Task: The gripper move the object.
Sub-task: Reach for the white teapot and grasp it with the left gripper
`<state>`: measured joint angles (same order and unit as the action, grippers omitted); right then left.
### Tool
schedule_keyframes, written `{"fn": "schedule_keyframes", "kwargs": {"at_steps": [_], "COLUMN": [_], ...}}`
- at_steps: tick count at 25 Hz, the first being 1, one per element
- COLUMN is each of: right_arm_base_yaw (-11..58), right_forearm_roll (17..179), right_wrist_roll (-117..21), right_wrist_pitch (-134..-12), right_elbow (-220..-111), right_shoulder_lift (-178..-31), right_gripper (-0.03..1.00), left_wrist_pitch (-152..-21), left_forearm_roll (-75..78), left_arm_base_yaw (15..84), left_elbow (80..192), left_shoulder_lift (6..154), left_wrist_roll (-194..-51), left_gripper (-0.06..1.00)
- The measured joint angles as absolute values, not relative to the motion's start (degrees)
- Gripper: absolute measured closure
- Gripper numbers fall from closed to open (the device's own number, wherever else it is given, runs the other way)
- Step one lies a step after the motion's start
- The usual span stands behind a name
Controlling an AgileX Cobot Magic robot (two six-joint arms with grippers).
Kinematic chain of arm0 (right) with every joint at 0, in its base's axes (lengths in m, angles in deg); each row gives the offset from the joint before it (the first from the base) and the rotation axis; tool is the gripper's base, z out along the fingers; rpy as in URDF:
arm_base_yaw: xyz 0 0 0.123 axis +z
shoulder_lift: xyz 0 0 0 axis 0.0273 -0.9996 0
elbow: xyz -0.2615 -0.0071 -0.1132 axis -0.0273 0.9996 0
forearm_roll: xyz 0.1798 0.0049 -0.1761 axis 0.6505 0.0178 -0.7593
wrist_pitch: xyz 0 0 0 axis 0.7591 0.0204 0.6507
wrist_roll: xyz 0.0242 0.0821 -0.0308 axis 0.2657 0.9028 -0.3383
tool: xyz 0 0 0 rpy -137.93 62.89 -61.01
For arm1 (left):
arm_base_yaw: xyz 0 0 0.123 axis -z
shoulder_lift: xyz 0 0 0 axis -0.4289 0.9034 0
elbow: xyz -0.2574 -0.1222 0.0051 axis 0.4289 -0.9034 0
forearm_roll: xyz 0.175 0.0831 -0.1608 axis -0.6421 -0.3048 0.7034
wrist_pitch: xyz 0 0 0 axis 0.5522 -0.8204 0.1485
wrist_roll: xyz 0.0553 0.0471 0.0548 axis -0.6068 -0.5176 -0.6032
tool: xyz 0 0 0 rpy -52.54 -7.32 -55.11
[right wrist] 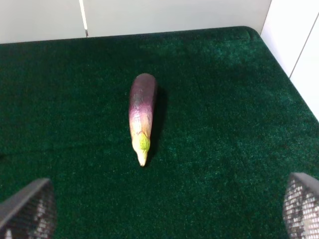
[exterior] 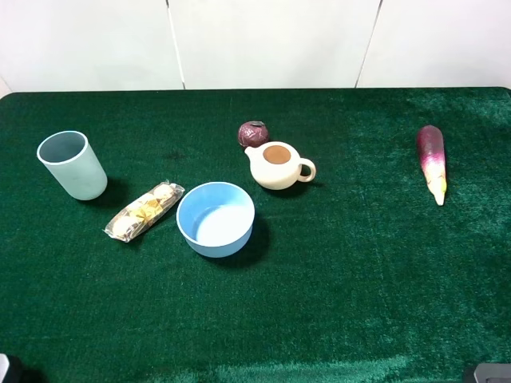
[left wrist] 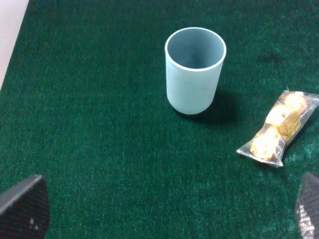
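**Exterior high view.** The object (exterior: 253, 133) rests on the green table cover (exterior: 359, 287), toward the far edge and near the middle. It sits directly behind the cream teapot (exterior: 278, 165). The two are so close that contact cannot be confirmed or excluded. A blue bowl (exterior: 215, 219) stands in front of the teapot. A packet of wrapped sweets (exterior: 144, 211) and a pale blue cup (exterior: 72, 165) lie to the left. A long eggplant (exterior: 431, 162) lies well apart on the right. Neither arm reaches over the work area, so no item is covered.

**Left wrist view.** The left gripper (left wrist: 167, 211) has its fingers spread wide, and nothing sits between them. It faces the cup (left wrist: 194, 69) and the packet (left wrist: 276, 129). The object is not in this view.

**Right wrist view.** The right gripper (right wrist: 164, 206) is likewise spread wide and empty. The eggplant (right wrist: 142, 117) lies ahead of it. The object is not in this view.

**Assessment.** The task appears not yet begun. The wide finger setting likely serves as a ready posture for the approach. Neither camera is aimed at the object, so the working arm must first turn toward the table centre. Because the teapot is so close, the fingers should close across the object's free sides. The round fruit may roll if nudged.
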<state>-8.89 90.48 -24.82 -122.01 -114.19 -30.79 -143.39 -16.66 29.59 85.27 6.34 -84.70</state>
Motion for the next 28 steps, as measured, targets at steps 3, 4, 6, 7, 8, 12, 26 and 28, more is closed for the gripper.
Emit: {"fn": "schedule_keyframes", "kwargs": {"at_steps": [3,4,6,7,8,12,26,28], "right_arm_base_yaw": [-8.9,-8.9,-8.9,-8.9,-8.9,-8.9,-8.9,-8.9], "right_forearm_roll": [90.5,90.5,90.5,90.5,90.5,90.5,90.5,90.5], "right_wrist_roll": [-24.8,-24.8,-24.8,-24.8,-24.8,-24.8,-24.8,-24.8], "right_wrist_pitch": [-122.0,-122.0,-122.0,-122.0,-122.0,-122.0,-122.0,-122.0], "right_elbow": [-114.2,-114.2,-114.2,-114.2,-114.2,-114.2,-114.2,-114.2], "right_shoulder_lift": [-30.8,-30.8,-30.8,-30.8,-30.8,-30.8,-30.8,-30.8], "right_gripper": [0.27,0.27,0.27,0.27,0.27,0.27,0.27,0.27], "left_wrist_pitch": [-143.4,-143.4,-143.4,-143.4,-143.4,-143.4,-143.4,-143.4], "left_forearm_roll": [-16.7,-16.7,-16.7,-16.7,-16.7,-16.7,-16.7,-16.7], "left_arm_base_yaw": [29.6,29.6,29.6,29.6,29.6,29.6,29.6,29.6], "left_elbow": [85.3,85.3,85.3,85.3,85.3,85.3,85.3,85.3], "left_shoulder_lift": [6.3,6.3,6.3,6.3,6.3,6.3,6.3,6.3], "left_wrist_roll": [-84.7,-84.7,-84.7,-84.7,-84.7,-84.7,-84.6,-84.6], "left_gripper": [-0.05,-0.05,-0.05,-0.05,-0.05,-0.05,-0.05,-0.05]}}
